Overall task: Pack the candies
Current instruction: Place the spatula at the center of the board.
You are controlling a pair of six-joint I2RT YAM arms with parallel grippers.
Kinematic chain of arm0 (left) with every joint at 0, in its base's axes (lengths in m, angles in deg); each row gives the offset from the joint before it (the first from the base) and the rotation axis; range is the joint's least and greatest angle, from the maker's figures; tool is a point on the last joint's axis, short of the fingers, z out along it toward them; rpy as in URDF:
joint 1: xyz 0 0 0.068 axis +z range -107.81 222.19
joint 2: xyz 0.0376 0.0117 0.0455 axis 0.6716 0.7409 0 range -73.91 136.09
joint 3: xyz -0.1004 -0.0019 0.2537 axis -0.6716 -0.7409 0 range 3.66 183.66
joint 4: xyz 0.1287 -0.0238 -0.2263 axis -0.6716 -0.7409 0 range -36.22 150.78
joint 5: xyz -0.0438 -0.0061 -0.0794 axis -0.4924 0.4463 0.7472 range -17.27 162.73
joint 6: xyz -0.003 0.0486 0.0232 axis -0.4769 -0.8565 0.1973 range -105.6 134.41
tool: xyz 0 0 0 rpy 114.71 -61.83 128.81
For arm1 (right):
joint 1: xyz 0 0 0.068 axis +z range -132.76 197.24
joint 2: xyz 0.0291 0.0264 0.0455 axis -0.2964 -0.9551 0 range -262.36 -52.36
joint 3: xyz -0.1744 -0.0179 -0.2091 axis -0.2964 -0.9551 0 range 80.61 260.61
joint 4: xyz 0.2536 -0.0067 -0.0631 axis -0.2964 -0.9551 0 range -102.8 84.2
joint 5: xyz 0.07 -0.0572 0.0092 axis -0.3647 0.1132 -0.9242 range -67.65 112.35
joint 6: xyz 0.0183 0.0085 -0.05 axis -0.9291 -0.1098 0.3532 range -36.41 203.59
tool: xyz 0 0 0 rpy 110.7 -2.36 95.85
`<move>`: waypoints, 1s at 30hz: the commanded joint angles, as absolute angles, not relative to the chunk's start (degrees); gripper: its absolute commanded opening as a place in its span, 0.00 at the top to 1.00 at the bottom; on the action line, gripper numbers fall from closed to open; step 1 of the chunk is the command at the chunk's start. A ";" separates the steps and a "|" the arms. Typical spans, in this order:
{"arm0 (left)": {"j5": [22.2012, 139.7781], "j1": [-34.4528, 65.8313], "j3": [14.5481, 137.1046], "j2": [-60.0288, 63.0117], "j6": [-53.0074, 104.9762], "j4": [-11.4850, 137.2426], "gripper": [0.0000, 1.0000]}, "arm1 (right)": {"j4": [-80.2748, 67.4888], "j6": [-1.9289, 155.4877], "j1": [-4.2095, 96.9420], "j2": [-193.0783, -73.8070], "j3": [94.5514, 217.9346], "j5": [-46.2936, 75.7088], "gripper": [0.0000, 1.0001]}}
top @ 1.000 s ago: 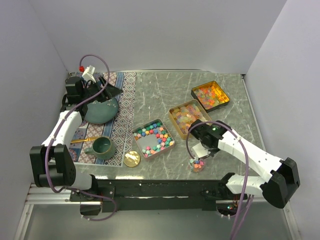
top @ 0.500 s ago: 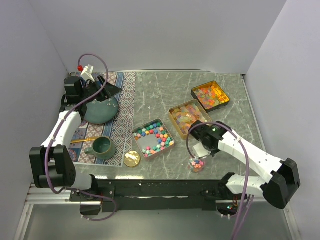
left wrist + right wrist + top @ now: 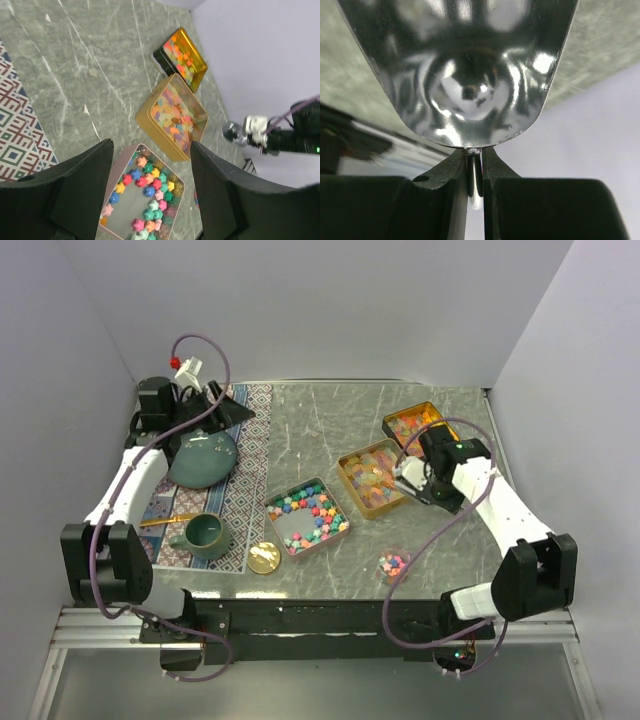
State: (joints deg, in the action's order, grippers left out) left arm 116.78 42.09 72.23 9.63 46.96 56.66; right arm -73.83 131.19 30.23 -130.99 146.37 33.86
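The candies lie in three open tins: pastel star pieces in a silver tin (image 3: 307,516), mixed pastel ones in a gold tin (image 3: 370,477), and orange-yellow gummies in a far gold tin (image 3: 421,430). A small clear cup (image 3: 393,565) near the front edge holds a few candies. My right gripper (image 3: 420,478) is shut on the handle of a shiny metal scoop (image 3: 465,75), which hovers by the middle gold tin's right side. My left gripper (image 3: 218,412) is open and empty, high over the far left. Its wrist view shows the star tin (image 3: 145,200) and both gold tins (image 3: 172,117).
A patterned mat (image 3: 245,470) on the left carries a teal plate (image 3: 203,460), a teal mug (image 3: 205,535) and a gold spoon (image 3: 165,520). A round gold lid (image 3: 263,557) lies by the star tin. White walls close in on three sides.
My right arm has mainly turned at the wrist, scoop still held. The left arm shifted slightly back.
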 commanded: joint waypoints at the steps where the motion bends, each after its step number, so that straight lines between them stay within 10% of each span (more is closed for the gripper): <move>1: 116.76 39.82 76.43 12.03 41.05 51.47 0.31 | -67.41 122.10 25.25 -135.04 147.22 26.22 1.00; 21: 113.25 35.25 81.88 19.86 34.19 44.78 0.31 | -59.06 113.83 -4.47 -157.91 157.41 24.99 0.99; 30: 114.74 33.49 81.18 21.09 25.66 38.54 0.29 | -60.55 112.51 -4.56 -164.25 164.28 19.98 0.56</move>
